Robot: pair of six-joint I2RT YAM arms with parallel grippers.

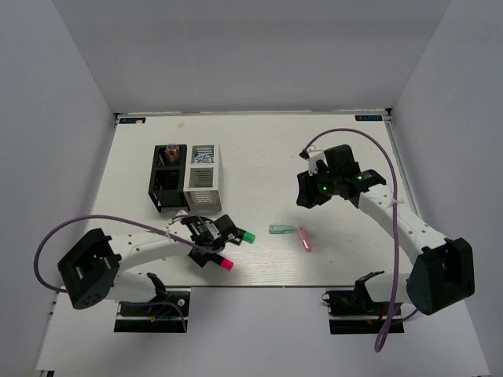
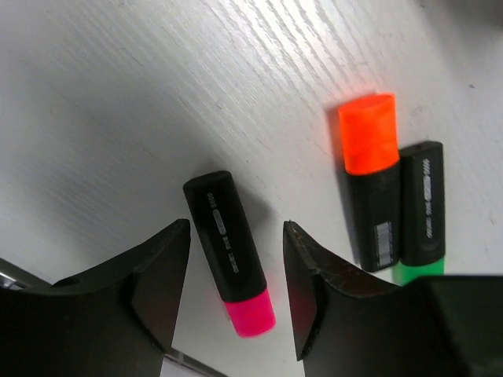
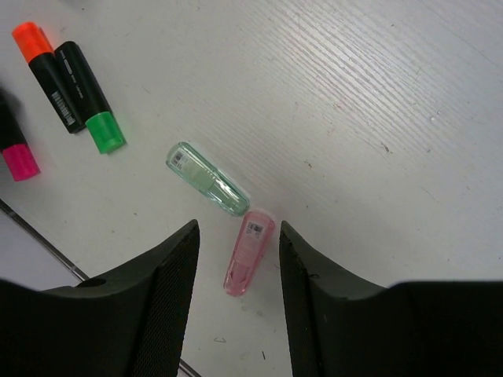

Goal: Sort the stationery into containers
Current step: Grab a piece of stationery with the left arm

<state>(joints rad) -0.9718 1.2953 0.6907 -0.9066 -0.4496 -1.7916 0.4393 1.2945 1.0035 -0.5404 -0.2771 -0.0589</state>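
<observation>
My left gripper (image 2: 236, 239) is open low over the table, its jaws on either side of a pink-capped black marker (image 2: 230, 250) that lies flat and untouched. Beside it lie an orange-capped marker (image 2: 371, 184) and a green-capped marker (image 2: 423, 210), side by side. My right gripper (image 3: 238, 236) is open, raised above a translucent pink capsule piece (image 3: 250, 251), with a green capsule piece (image 3: 207, 178) just beyond. The black container (image 1: 167, 182) and the white container (image 1: 203, 182) stand together at the back left, the black one with a brown item inside its rear compartment, the white one with small blue-and-white pieces.
From above, the left gripper (image 1: 214, 248) sits near the front edge of the table (image 1: 346, 267). The right gripper (image 1: 309, 192) is mid-right. Purple cables loop from both arms.
</observation>
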